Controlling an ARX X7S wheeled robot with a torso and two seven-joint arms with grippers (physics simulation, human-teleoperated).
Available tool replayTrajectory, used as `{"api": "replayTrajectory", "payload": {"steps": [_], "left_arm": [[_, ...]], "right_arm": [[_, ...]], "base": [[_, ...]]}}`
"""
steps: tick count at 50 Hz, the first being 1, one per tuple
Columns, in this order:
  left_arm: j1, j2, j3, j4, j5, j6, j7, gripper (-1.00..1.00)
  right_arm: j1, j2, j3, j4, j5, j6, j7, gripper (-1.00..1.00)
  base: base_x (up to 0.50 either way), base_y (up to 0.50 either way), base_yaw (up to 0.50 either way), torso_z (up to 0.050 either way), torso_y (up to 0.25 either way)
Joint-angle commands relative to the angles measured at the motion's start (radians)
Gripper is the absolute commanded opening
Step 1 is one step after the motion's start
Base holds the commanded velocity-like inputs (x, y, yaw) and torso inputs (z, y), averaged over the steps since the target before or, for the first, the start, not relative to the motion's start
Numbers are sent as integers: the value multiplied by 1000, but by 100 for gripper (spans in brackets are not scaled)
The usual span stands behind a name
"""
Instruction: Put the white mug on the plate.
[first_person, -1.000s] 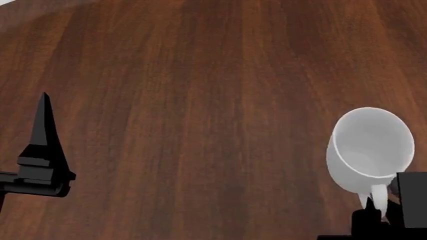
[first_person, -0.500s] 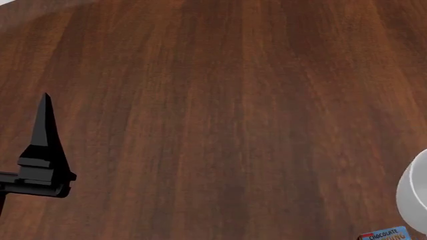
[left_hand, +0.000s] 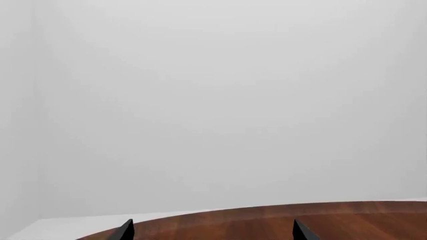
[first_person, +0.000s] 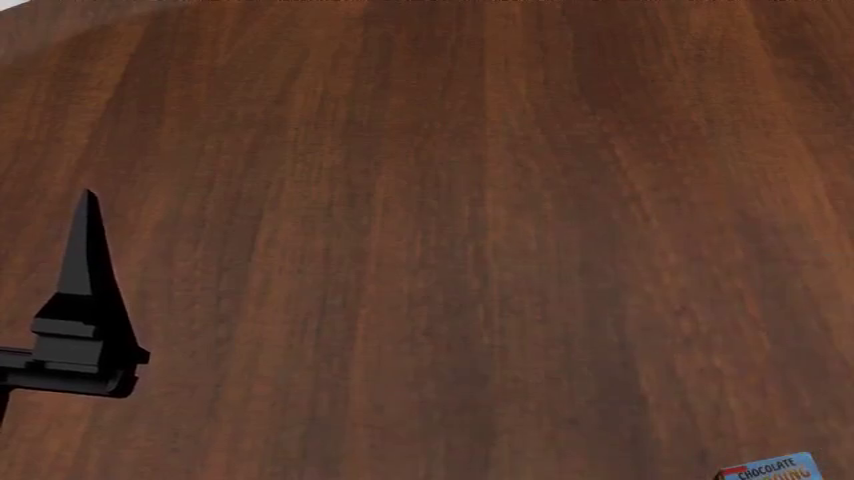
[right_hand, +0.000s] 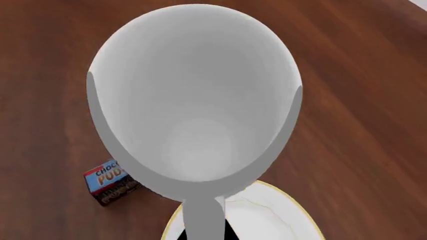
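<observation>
We begin at the right arm, where the wrist camera looks straight into one white mug, its open mouth filling most of the view and its handle running down toward the lens. The right gripper itself just shows, dark, at the bottom of this view, closed on the mug's handle, so we can tell that it is what carries the mug. Below the mug lies one plate, white with a thin gold rim, partly covered by the mug's body. Just beside the plate lies one small chocolate box, blue and brown, flat on the wooden table.

The left gripper shows two dark fingertips spread wide apart with nothing between them, poised above the table's edge. From the head camera we count one dark left finger at the lower left, and a corner of the box at the lower right.
</observation>
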Motion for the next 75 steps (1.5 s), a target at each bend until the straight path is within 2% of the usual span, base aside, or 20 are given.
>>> {"api": "replayTrajectory", "payload": {"steps": [1, 32, 75], "left_arm": [[-1, 0, 4, -6, -1, 5, 0, 100], [-9, -1, 23, -12, 2, 6, -5, 100], [-16, -6, 36, -16, -2, 4, -16, 100]], "right_arm": [[-78, -20, 46, 18, -43, -58, -29, -100], [-207, -88, 63, 138, -149, -233, -126, -100], [-273, -152, 1, 205, -203, -325, -176, -100]], "base": [[0, 0, 0, 0, 0], [0, 0, 0, 0, 0], [0, 0, 0, 0, 0]]}}
